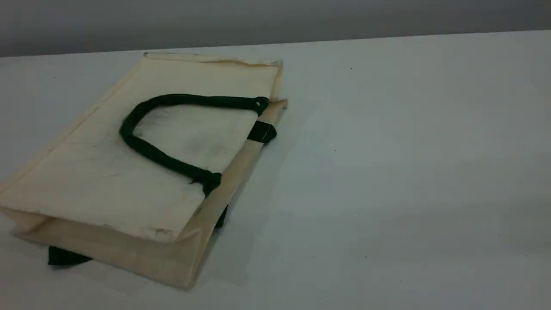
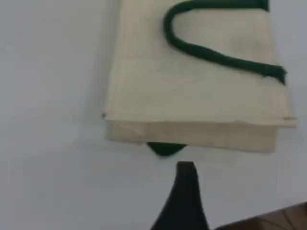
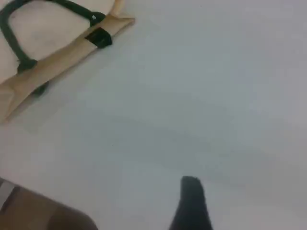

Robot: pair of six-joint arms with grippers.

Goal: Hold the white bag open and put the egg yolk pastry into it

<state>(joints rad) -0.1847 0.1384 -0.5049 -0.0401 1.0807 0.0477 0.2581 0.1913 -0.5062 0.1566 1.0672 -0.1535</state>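
White bag (image 1: 107, 181): you have it lying flat on the table (image 1: 409, 172), rope handle (image 1: 172, 163) folded on top.
Left wrist view: your left gripper (image 2: 186, 175) hovers high above the table, fingers spread.
Right wrist view: your right gripper (image 3: 191, 189), well apart from the bag, fingers parted.

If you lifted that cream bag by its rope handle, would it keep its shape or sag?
Probably sag: the bag lies collapsed flat, so its cloth looks soft. Its creased side folds suggest some stiffness, though. The rope handle lies limp, so it should bend easily.
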